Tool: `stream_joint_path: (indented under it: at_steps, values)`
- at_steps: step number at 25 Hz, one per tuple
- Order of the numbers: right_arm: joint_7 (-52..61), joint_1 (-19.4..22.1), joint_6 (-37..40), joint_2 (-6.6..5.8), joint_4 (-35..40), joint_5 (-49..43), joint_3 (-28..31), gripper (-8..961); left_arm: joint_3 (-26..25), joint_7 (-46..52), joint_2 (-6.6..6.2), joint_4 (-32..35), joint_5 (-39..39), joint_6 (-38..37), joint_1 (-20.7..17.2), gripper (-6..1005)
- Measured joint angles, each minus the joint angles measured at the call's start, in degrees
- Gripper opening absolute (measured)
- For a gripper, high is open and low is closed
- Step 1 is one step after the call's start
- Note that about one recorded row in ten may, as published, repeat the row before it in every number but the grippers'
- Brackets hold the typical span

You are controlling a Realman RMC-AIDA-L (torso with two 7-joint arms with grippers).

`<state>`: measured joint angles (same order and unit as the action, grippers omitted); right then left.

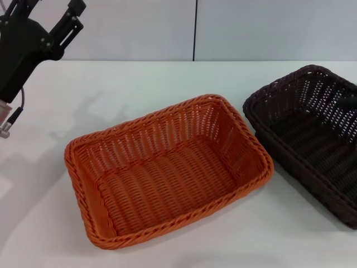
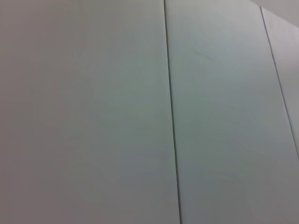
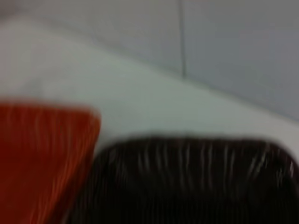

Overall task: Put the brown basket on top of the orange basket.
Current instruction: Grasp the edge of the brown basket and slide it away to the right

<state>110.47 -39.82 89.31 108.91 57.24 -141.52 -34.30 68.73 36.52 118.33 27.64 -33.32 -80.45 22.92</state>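
Note:
The orange basket (image 1: 167,167) sits empty on the white table in the middle of the head view, and its corner shows in the right wrist view (image 3: 42,154). The brown basket (image 1: 312,139) stands to its right, close beside it and apart from it, cut off by the picture's right edge. It fills the near part of the right wrist view (image 3: 187,182). My left gripper (image 1: 53,17) is raised at the far left, well away from both baskets, open and empty. The tip of my right gripper just shows at the right edge of the head view.
The white table (image 1: 128,84) runs back to a pale wall (image 1: 251,28) with a vertical seam. The left wrist view shows only that wall (image 2: 93,112). A cable and connector (image 1: 8,125) hang from the left arm.

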Motion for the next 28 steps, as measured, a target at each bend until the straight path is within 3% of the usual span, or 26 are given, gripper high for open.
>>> stream_joint_path:
  at_steps: [6, 11, 28]
  values:
    - [-5.26, -0.68, 11.8, 0.0, 4.73, -10.04, 0.33, 622, 0.07, -1.04, -0.03, -0.17, 0.01, 2.92, 1.86, 784]
    - [-7.17, -0.6, 14.69, 0.15, 4.64, -13.97, -1.04, 622, -0.05, -1.14, 0.0, -0.28, 0.03, 3.47, 2.54, 785]
    - [-15.32, 0.88, 22.75, 0.51, 3.79, -14.89, -2.63, 622, -0.18, -1.12, 0.04, -0.25, 0.4, 8.15, 6.12, 785]
